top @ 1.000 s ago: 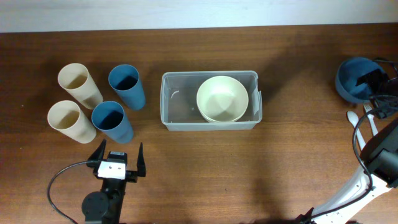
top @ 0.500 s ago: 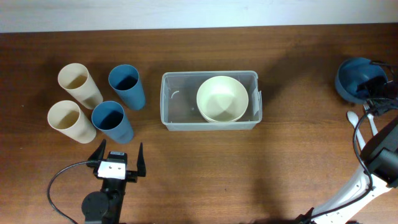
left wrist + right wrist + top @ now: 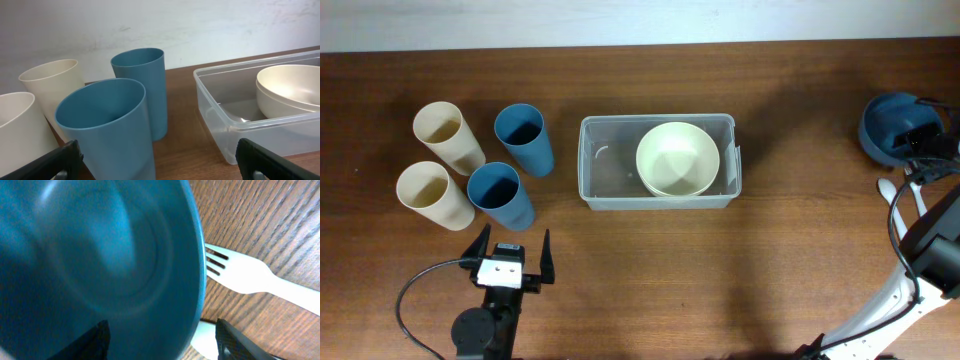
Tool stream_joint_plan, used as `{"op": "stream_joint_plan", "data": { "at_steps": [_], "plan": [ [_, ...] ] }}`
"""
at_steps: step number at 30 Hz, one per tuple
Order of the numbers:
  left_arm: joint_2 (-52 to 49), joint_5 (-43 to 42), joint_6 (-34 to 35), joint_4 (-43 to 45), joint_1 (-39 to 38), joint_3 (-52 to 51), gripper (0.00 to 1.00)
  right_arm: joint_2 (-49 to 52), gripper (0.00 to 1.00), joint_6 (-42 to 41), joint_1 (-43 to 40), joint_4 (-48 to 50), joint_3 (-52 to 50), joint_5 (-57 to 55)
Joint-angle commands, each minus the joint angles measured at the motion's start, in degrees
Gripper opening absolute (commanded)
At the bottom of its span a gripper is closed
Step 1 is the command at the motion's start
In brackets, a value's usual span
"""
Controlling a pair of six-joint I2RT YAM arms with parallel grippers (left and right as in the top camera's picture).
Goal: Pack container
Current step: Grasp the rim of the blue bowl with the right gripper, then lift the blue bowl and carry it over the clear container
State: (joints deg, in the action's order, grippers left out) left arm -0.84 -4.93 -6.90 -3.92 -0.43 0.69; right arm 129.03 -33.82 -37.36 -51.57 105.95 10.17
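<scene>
Container [image 3: 605, 176], clear rounded-corner plastic, around 2 stacked smooth round cream bowls [image 3: 677, 158]

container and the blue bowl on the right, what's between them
Only bare wooden table, seen in the overhead view, between the container and the blue bowl.

Two tall cream cups [image 3: 442, 132], two tall blue cups [image 3: 524, 135], one clear plastic container [image 3: 608, 172], two stacked cream bowls [image 3: 677, 158], one blue bowl [image 3: 880, 130], one white fork [image 3: 250, 277], perhaps another white utensil [image 3: 204, 342].

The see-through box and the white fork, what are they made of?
The container looks like clear, glossy plastic: its walls are see-through, with shiny highlights. The fork looks like smooth white plastic, matte and evenly coloured, though that is only a guess from its look.
</scene>
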Motion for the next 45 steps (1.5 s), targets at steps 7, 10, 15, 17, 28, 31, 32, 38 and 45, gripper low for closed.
{"op": "stream_joint_plan", "data": {
  "at_steps": [7,10,15,17,28,31,32,38,45],
  "plan": [
    [0.22,0.2,-0.94,-0.37,-0.17,-0.17,1.0,1.64,0.37,-1.73,-0.17,1.38,-0.42,0.13],
    [0.22,0.2,-0.94,-0.37,-0.17,-0.17,1.0,1.64,0.1,-2.45,-0.17,1.6,-0.42,0.13],
    [0.22,0.2,-0.94,-0.37,-0.17,-0.17,1.0,1.62,0.04,-3.13,-0.22,2.51,-0.39,1.55],
    [0.22,0.2,-0.94,-0.37,-0.17,-0.17,1.0,1.62,0.03,-3.1,-0.37,3.5,-0.31,3.65],
    [0.22,0.2,-0.94,-0.37,-0.17,-0.17,1.0,-0.66,0.03,-2.89,-0.96,13.66,1.77,24.72],
    [0.22,0.2,-0.94,-0.37,-0.17,-0.17,1.0,-1.66,0.04,-2.89,-0.96,16.0,4.39,33.73],
    [0.22,0.2,-0.94,-0.37,-0.17,-0.17,1.0,-2.08,0.04,-2.89,-0.83,16.26,5.97,37.35],
    [0.22,0.2,-0.94,-0.37,-0.17,-0.17,1.0,-5.18,0.04,-2.89,1.25,12.76,13.73,49.59],
    [0.22,0.2,-0.94,-0.37,-0.17,-0.17,1.0,-11.17,0.04,1.79,7.87,-0.96,19.93,47.54]
  ]
}}
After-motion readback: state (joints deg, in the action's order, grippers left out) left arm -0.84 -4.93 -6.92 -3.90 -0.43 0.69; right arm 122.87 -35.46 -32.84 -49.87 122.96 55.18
